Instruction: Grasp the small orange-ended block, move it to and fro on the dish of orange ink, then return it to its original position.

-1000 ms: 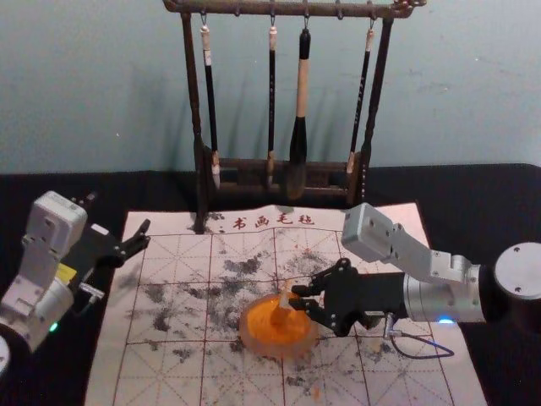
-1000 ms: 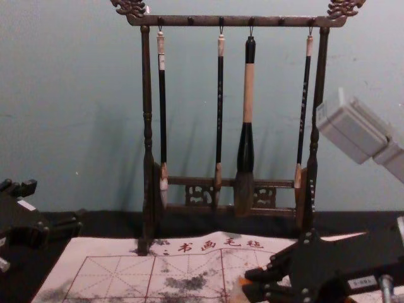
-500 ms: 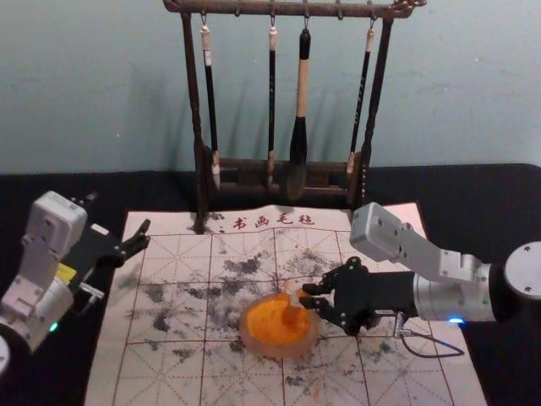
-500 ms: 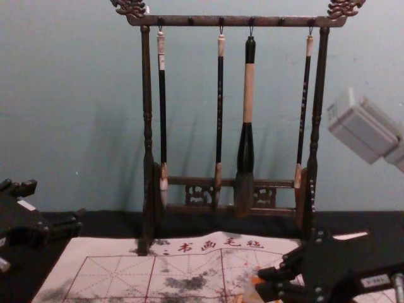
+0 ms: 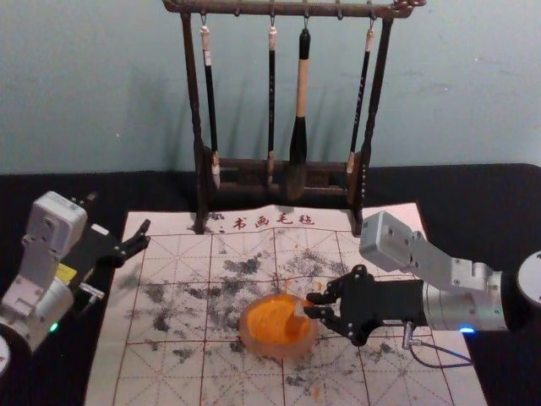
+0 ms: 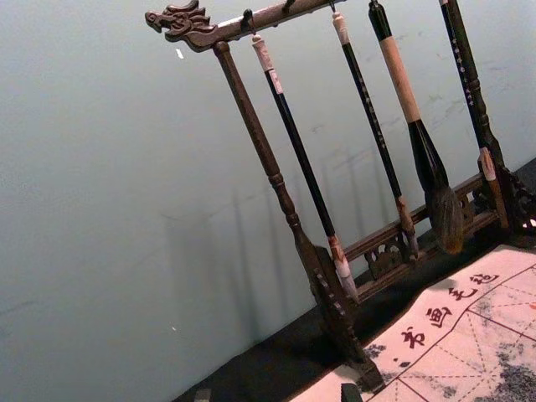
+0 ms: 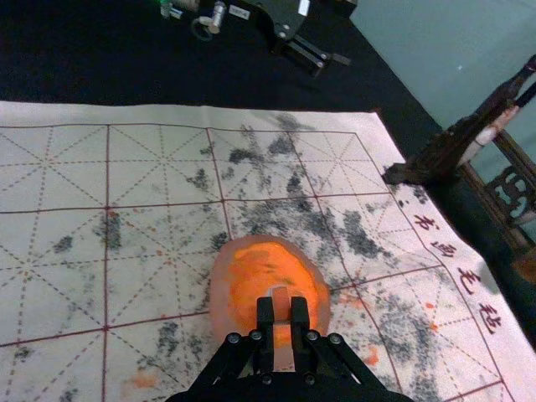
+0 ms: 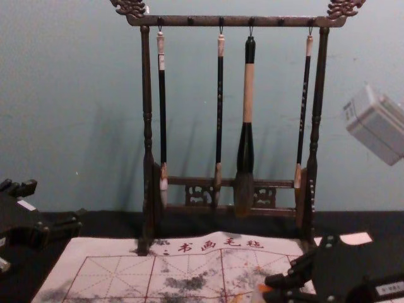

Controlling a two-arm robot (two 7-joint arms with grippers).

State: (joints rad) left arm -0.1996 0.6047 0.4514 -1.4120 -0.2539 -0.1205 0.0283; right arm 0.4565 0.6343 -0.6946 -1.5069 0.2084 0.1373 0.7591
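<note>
Right gripper (image 5: 310,305) clamps one block (image 5: 299,311) over one dish (image 5: 283,349) — left gripper (image 5: 119,216), jaws apart, idle by one mat's (image 5: 110,372) left edge.

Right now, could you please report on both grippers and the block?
Right gripper shut on orange-ended block, at right side of ink dish. Left gripper open, idle near left edge of calligraphy mat. Brush rack behind, hung with four brushes.

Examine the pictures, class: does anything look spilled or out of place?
Yes. Orange smears mark the mat beside the dish, though the ink belongs inside; dark smudges also blotch the mat's printed squares.
</note>
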